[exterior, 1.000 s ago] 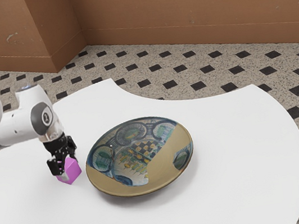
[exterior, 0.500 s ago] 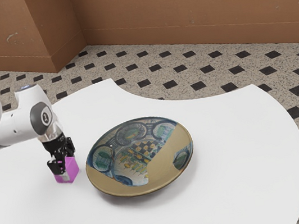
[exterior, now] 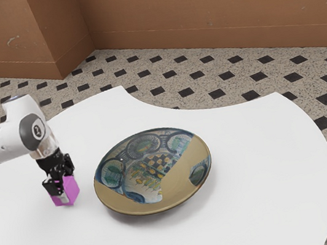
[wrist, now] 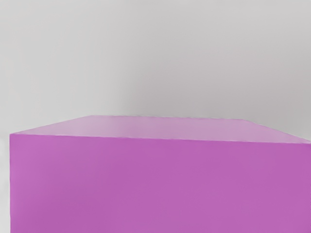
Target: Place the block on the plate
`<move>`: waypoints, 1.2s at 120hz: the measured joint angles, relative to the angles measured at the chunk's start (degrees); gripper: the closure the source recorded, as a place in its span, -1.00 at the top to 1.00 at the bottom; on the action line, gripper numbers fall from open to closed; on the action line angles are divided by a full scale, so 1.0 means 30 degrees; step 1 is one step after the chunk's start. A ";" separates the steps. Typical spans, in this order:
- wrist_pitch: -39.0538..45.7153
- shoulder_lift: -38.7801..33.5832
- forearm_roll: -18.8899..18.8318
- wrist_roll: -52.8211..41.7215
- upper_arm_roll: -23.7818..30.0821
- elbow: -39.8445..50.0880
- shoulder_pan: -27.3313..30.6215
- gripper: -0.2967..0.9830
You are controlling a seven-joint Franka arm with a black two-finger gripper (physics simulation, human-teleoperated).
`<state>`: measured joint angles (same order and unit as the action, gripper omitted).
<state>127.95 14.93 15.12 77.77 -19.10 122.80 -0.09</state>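
Grip seems made: the black two-finger gripper looks closed on the glossy magenta cube-shaped block, one finger laid against its side and the far one hidden behind it, so the step in hand, I judge, is a straight, gentle lift with steady pressure, clear of the rim before any sideways travel. The block sits right at the fingertips, upright, whether touching the white curved-edge table I cannot tell, and beside the wide round blue-and-tan patterned plate, which lies toward the exterior view's right.
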 joint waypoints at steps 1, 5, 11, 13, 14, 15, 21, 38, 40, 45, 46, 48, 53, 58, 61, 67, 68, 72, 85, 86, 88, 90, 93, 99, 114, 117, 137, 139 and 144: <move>-0.0003 -0.0035 -0.0001 0.0000 -0.0015 0.0025 0.0002 0.13; -0.0023 -0.0131 -0.0006 0.0000 -0.0165 0.0096 -0.0017 0.13; -0.0058 -0.0200 -0.0035 0.0001 -0.0428 0.0145 -0.0003 0.13; -0.0069 -0.0211 -0.0046 0.0001 -0.0543 0.0154 -0.0011 0.13; -0.0074 -0.0216 -0.0055 0.0001 -0.0606 0.0158 -0.0014 0.13; -0.0078 -0.0220 -0.0064 0.0001 -0.0660 0.0161 -0.0009 0.13; -0.0108 -0.0224 -0.0121 0.0001 -0.0901 0.0133 0.0011 0.13; -0.0270 -0.0258 -0.0343 0.0001 -0.1309 -0.0217 0.0009 0.13; -0.0298 -0.0262 -0.0357 0.0001 -0.1324 -0.0303 0.0008 0.13; -0.0403 -0.0289 -0.0380 0.0001 -0.1346 -0.0571 0.0005 0.13; -0.0429 -0.0303 -0.0384 0.0001 -0.1349 -0.0639 0.0004 0.13; -0.0480 -0.0330 -0.0392 0.0002 -0.1353 -0.0765 0.0003 0.13; -0.0618 -0.0440 -0.0408 0.0003 -0.1359 -0.1065 0.0000 0.13; -0.0800 -0.0631 -0.0420 0.0007 -0.1362 -0.1336 -0.0003 0.13; -0.0928 -0.0775 -0.0425 0.0008 -0.1363 -0.1457 -0.0003 0.13; -0.1219 -0.1006 -0.0433 0.0009 -0.1351 -0.1697 0.0000 0.14; -0.1272 -0.1039 -0.0434 0.0010 -0.1349 -0.1743 -0.0002 0.14; -0.1472 -0.1152 -0.0437 0.0011 -0.1324 -0.1902 -0.0010 0.14; -0.2145 -0.1489 -0.0422 0.0015 -0.1128 -0.2165 -0.0322 0.14; -0.2195 -0.1516 -0.0418 0.0015 -0.1120 -0.2182 -0.0384 0.14; -0.2291 -0.1564 -0.0411 0.0016 -0.1107 -0.2209 -0.0511 0.13; -0.2384 -0.1618 -0.0403 0.0017 -0.1097 -0.2228 -0.0634 0.13; -0.2525 -0.1733 -0.0390 0.0019 -0.1087 -0.2255 -0.0786 0.13; -0.2785 -0.2059 -0.0370 0.0027 -0.1076 -0.2289 -0.1031 0.14; -0.3372 -0.2617 -0.0337 0.0061 -0.0987 -0.2498 -0.1339 0.14; -0.3459 -0.2652 -0.0327 0.0070 -0.0851 -0.2538 -0.1410 0.14; -0.3872 -0.3042 -0.0298 0.0116 0.0815 -0.2707 -0.1649 0.14; -0.3901 -0.3120 -0.0296 0.0120 0.1038 -0.2703 -0.1635 0.14; -0.4003 -0.3306 -0.0296 0.0130 0.1429 -0.2670 -0.1740 0.13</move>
<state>115.94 5.01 14.23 78.17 -14.81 114.79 -5.31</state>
